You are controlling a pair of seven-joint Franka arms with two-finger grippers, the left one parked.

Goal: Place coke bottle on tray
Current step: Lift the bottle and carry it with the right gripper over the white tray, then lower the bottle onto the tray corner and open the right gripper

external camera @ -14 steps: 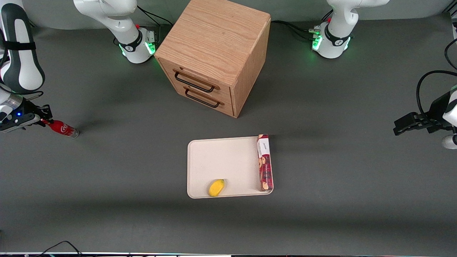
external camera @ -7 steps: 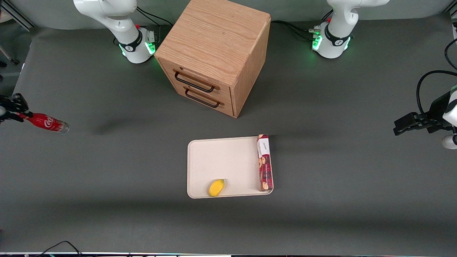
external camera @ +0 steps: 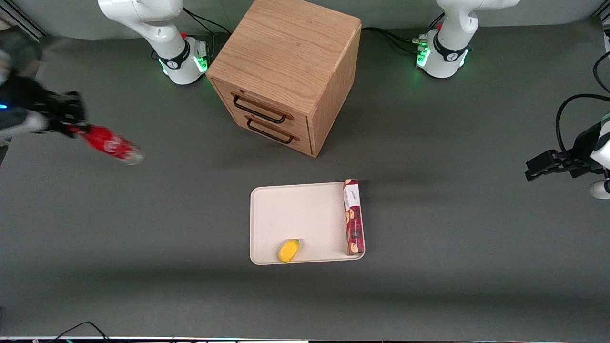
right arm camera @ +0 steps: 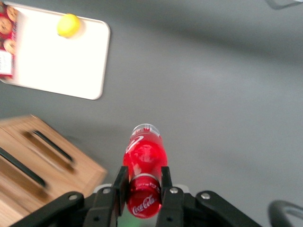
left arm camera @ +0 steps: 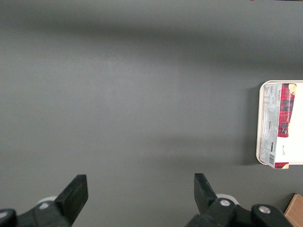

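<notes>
The tool now hangs above the worktop toward the working arm's end, well apart from the tray. Half a second ago it was almost out of the front view; since then it has swung in toward the tray, carrying the bottle clear of the worktop. The wrist view shows both fingers clamped on the bottle's capped end, base pointing out. So the pickup looks done and the carry has begun; the drop remains. On the tray, a box lies along the edge nearest the parked arm and a yellow fruit sits by the edge nearest the front camera. Motion blur smears tool and bottle in the front view, and the cap is held between the fingers.
</notes>
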